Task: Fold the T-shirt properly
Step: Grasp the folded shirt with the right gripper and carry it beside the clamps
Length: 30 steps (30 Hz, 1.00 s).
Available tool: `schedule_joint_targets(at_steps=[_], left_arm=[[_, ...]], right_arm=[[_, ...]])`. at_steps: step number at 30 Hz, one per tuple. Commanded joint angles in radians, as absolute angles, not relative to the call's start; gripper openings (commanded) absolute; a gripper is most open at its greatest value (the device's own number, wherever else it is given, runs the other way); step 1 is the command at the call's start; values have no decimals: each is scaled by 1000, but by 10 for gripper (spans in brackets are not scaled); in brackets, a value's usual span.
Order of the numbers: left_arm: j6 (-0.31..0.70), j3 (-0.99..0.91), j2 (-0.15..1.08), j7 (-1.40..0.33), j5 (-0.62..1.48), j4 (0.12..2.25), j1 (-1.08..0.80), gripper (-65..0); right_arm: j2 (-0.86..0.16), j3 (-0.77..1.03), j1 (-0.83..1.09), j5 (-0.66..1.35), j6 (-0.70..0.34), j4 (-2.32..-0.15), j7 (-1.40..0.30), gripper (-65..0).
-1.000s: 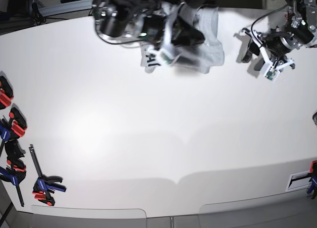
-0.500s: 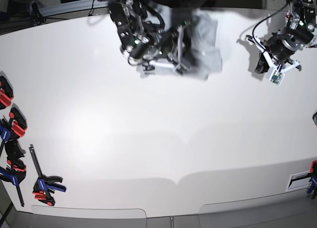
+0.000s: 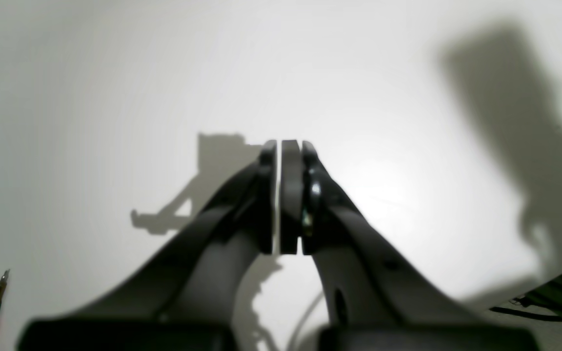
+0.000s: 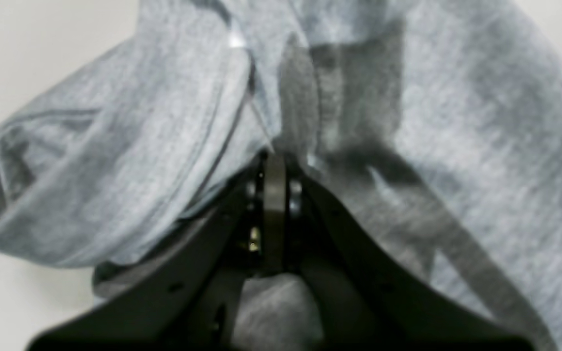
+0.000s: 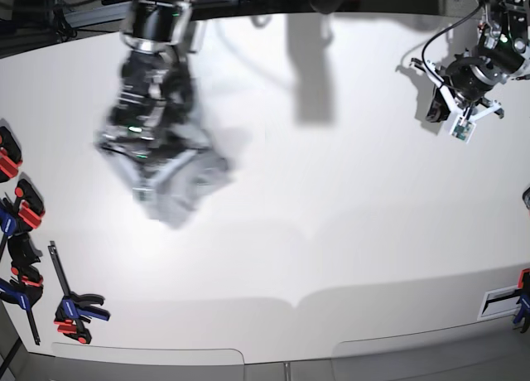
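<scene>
Dangling soft and bunched over the bench's [image 5: 331, 232] left side, T-shirt [image 5: 170, 178] clamped in right gripper [image 4: 273, 163], left gripper [image 3: 281, 195] pinched together on nothing; limp, light, best grabbed by hem corners

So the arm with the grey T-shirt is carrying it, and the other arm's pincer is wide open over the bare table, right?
Not quite. The left gripper is shut with nothing in it, as the left wrist view shows. The rest holds: the right gripper is shut on the T-shirt, and the left one is over bare table.
</scene>
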<state>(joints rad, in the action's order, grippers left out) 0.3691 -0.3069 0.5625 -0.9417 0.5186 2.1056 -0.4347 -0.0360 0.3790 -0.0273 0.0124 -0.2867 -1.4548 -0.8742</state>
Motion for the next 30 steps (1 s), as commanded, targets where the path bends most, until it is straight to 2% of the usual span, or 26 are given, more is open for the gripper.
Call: schedule_joint_targets(at_steps=[1,6,11,22,26,30], left_arm=[[366,-315,577,-913,524,2121,-429,-650],[366,-315,577,-895,525,2121,-429,-650],[366,-315,577,-894,525,2121,-429,-650],[366,-315,577,-888,524,2121,-429,-650],[366,-315,576,-884,525,2121,-429,-650],[366,-315,576,-861,524,2121,-429,-650]], right_arm=[[-78,437,-14,-14,-263,-1459,-916,-650],[-197,682,38,109,-265,-1459,-931,-650],[-221,822,70,227,-308,-1459,-923,-650],[-237,833,-16,333,-321,-1478,-877,-650],[-256,863,-104,397,-337,-1597,-933,-650],[-263,892,-134,426,-415,-1760,-954,-650]])
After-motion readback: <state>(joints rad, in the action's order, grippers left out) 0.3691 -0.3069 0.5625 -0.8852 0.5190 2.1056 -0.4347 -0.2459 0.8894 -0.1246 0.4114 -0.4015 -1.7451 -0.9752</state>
